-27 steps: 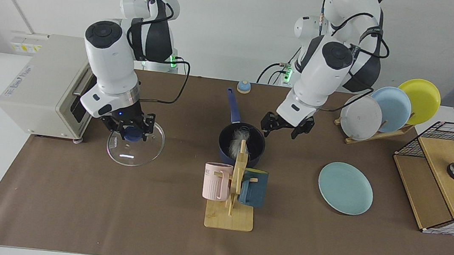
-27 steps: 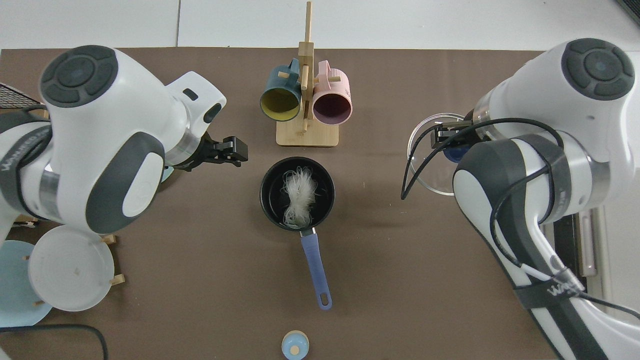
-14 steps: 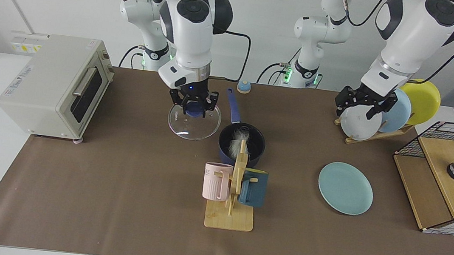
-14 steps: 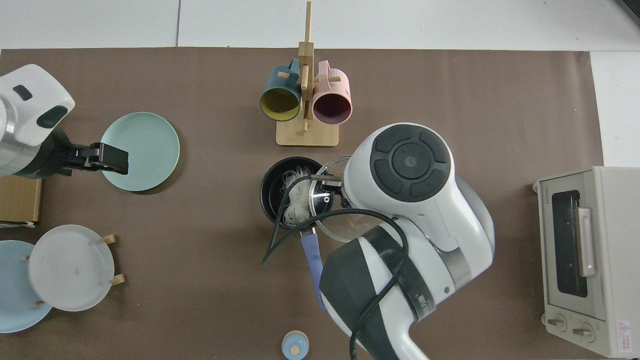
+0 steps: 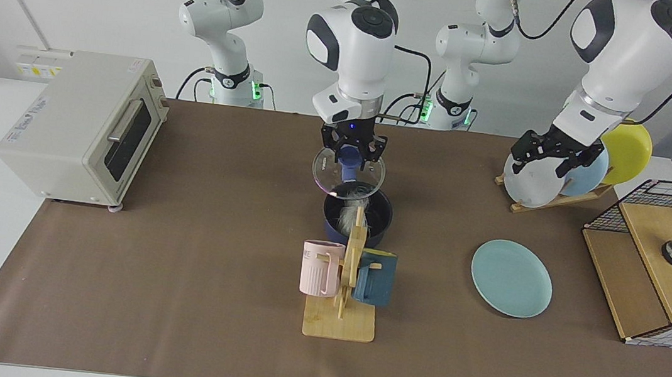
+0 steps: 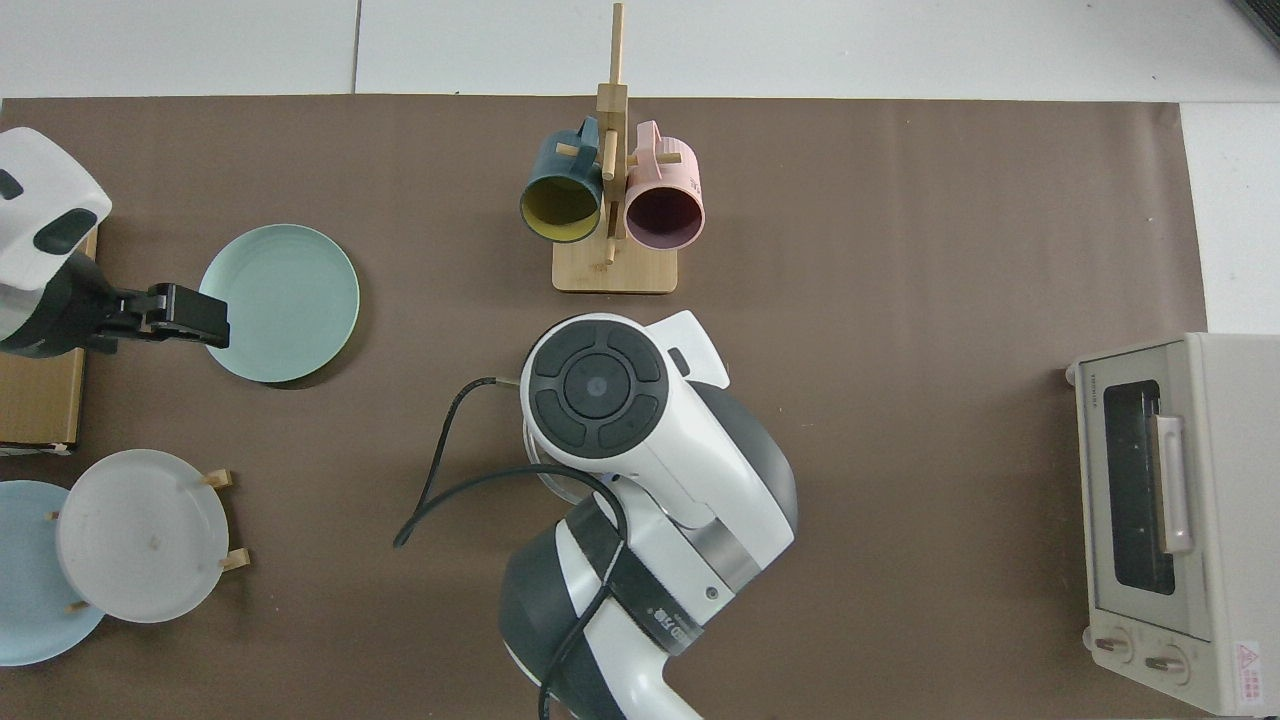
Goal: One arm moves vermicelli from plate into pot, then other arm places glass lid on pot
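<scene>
Glass lid [image 5: 347, 180], round and clear with a thin metal rim and a blue knob, hanging just above the pot and not yet seated. Being gripped by the knob, likely for a level drop onto the rim.

Lying under everything, brown-covered surface [image 5: 174, 271]. Reaching in from the base at the facing view's left, white right arm with its green base light, hiding the pot in the top view. Pointing straight down, black right gripper [image 5: 351, 152], fingers clamping the knob.

Waiting well apart by the plate rack, left gripper [image 5: 545, 157], fingers spreading wide and holding nothing, probably clearing the lid's path.

Lying bare, round pale teal-green plate [image 5: 511, 278]. Sitting upright behind the wooden mug rack [image 5: 340, 315], small dark navy pot [image 5: 378, 215]. Resting inside it, bundle of thin white vermicelli [image 5: 345, 218].
</scene>
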Tool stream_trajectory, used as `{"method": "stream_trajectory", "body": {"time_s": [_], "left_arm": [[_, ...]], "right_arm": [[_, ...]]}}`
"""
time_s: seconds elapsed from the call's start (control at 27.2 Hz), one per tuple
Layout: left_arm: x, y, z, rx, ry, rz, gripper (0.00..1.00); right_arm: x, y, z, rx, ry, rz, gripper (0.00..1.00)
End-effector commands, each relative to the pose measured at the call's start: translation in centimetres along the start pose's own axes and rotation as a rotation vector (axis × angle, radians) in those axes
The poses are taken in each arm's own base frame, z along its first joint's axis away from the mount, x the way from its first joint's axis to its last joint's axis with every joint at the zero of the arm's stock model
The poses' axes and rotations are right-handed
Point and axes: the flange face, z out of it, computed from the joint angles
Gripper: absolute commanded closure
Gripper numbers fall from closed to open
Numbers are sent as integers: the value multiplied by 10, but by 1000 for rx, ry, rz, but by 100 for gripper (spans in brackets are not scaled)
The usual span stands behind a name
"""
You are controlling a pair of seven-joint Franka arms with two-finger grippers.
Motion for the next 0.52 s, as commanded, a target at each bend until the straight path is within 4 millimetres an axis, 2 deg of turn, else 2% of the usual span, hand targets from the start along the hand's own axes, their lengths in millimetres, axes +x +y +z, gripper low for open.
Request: {"method": "stream_trajectory", "body": {"time_s": [0.0,0.18,0.29,0.37,0.48], "left_arm": [[-9,-4,0,10,-13,58,0],[-11,-7,-1,13,-25,47,0],[-10,1,-4,13,-13,61,0],[-10,3,-4,11,-7,64,0],[-10,3,-6,11,-2,64,0]], "right_arm": [[14,-22,10,10,39,31,100],[21,-22,22,-10,95,6,100],[25,-24,27,26,104,13,100],[23,-23,41,33,105,10,100],[21,-22,45,29,106,9,100]]}}
